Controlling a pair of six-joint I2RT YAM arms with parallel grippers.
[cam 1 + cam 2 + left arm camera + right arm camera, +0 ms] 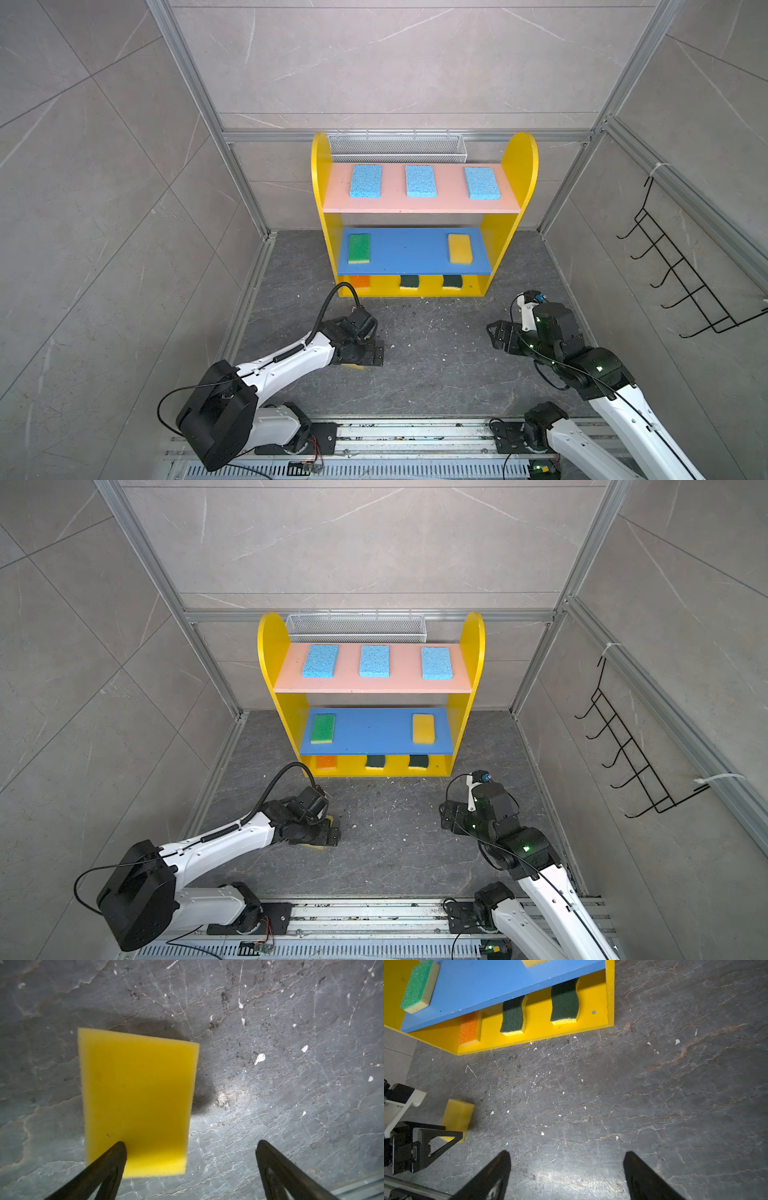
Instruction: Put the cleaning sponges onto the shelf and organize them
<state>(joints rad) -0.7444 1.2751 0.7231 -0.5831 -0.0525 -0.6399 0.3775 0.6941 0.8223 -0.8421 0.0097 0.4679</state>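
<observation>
Counted eight cleaning sponges already on the shelf (519, 166): three light blue sponges (420, 181) on the pink top board (415, 205), a green sponge (359, 248) and a rounded yellow sponge (460, 248) at the left and right ends of the blue middle board (411, 251), an orange sponge (360, 281) and two dark-green scourers (409, 281) on the yellow bottom

Found the ninth, a bright yellow sponge (137, 1101), lying flat on the dark stone floor (436, 365) at near left, well apart from the shelf. Saw the left gripper (190, 1144) above it, spread wide and holding nothing, one fingertip over the sponge's end and the other over bare floor, so straddling one long edge rather than the whole pad; could not tell whether touching. Saw the right gripper (566, 1154) at near right, likewise spread, empty, over bare floor

Judged the pad light, soft and springy: open foam, probably grippy rather than slippery, not fragile, but apt to squash and bow under a hard pinch. Judged best taken across its short width at mid-length, fingers on the two long side faces and low to the floor. Needed first a sideways shift to centre the pad between the fingers. Reckoned a gentle squeeze enough; expected sag or twist from a corner pinch. Marked the free middle of the blue board as the likely spot
</observation>
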